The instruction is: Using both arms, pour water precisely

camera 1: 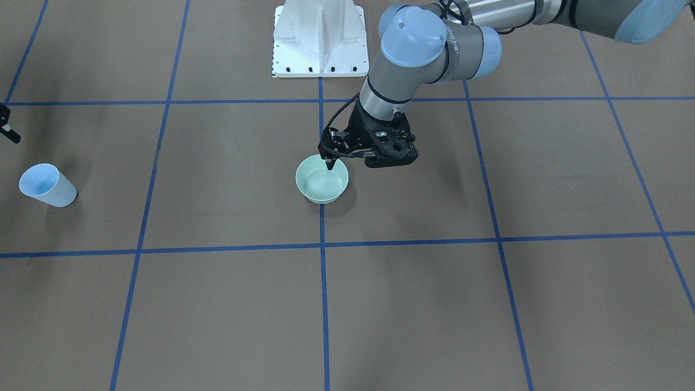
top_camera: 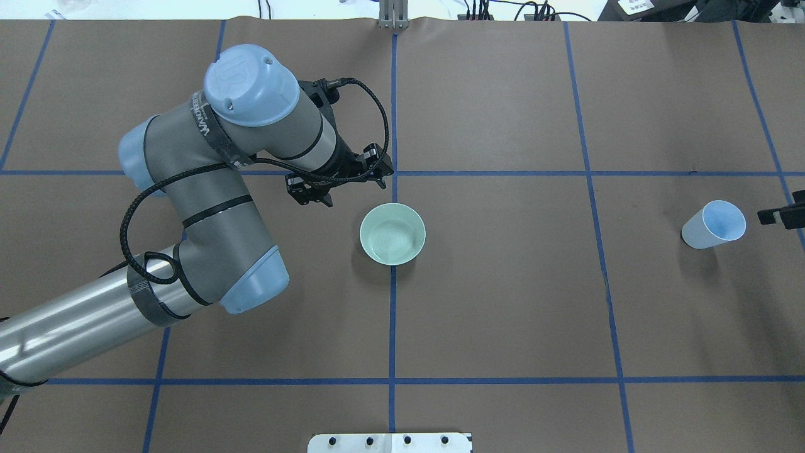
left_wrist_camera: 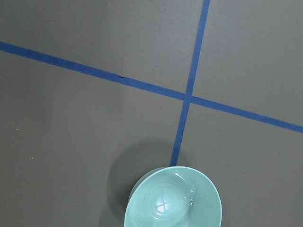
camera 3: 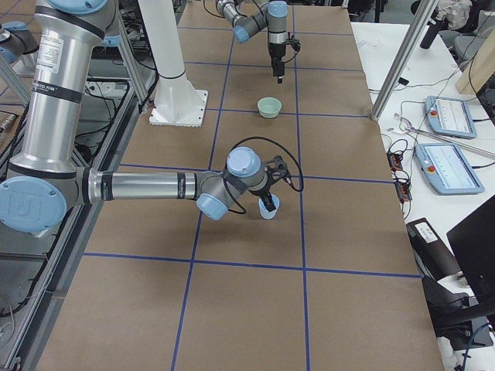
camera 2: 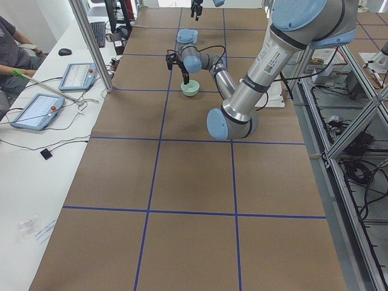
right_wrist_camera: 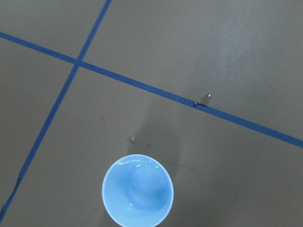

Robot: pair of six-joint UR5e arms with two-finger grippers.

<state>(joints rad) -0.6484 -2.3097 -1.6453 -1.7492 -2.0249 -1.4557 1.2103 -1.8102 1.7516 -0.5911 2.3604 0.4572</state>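
A mint-green bowl stands upright near the table's middle, on a blue tape line. It also shows at the bottom of the left wrist view. My left gripper hangs above the bowl, points down, is open and holds nothing. A light-blue cup stands upright far out on my right side. It shows from above in the right wrist view. My right gripper is cut off by the frame edge, just beside and above the cup. Its jaws are open.
The white pedestal base stands at the robot's edge of the table. Blue tape lines divide the brown table cover into squares. An operators' bench with tablets, a seated person and an aluminium post line the far side.
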